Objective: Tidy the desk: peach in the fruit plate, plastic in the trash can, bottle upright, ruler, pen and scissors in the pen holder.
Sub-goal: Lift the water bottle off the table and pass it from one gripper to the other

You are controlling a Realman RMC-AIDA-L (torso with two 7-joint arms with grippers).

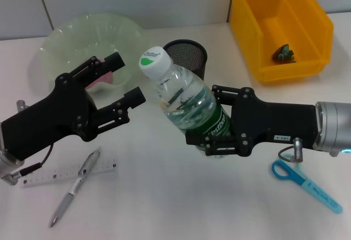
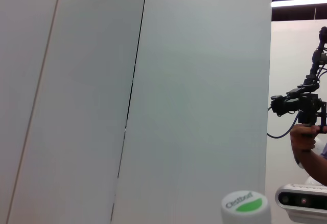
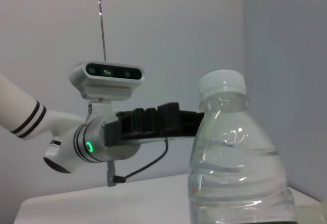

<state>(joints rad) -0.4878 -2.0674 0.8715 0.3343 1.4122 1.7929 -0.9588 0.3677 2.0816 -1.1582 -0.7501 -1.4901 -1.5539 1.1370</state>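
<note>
Centre of the head view: the bottle is held by the right gripper, jaws clamped around its lower body at the green label, so the base is hidden behind the gripper. It looks mostly full of water, so probably fairly heavy for its size, with thin clear plastic walls that would dent under a hard squeeze and a smooth skin that could slip; the labelled midsection seems the sensible place to hold it (that is where it is held). Its long axis leans, white cap up and toward the upper left of the frame, base toward lower right, so not upright yet; whether the base touches the desk I cannot tell. The left gripper sits just left of the cap, fingers spread wide, holding nothing. Behind the bottle stands the black mesh pen holder, and the pale green fruit plate fills the upper left. Lower left lie the ruler and the pen across it; the blue scissors lie lower right. The yellow bin at upper right holds a small crumpled thing.
</note>
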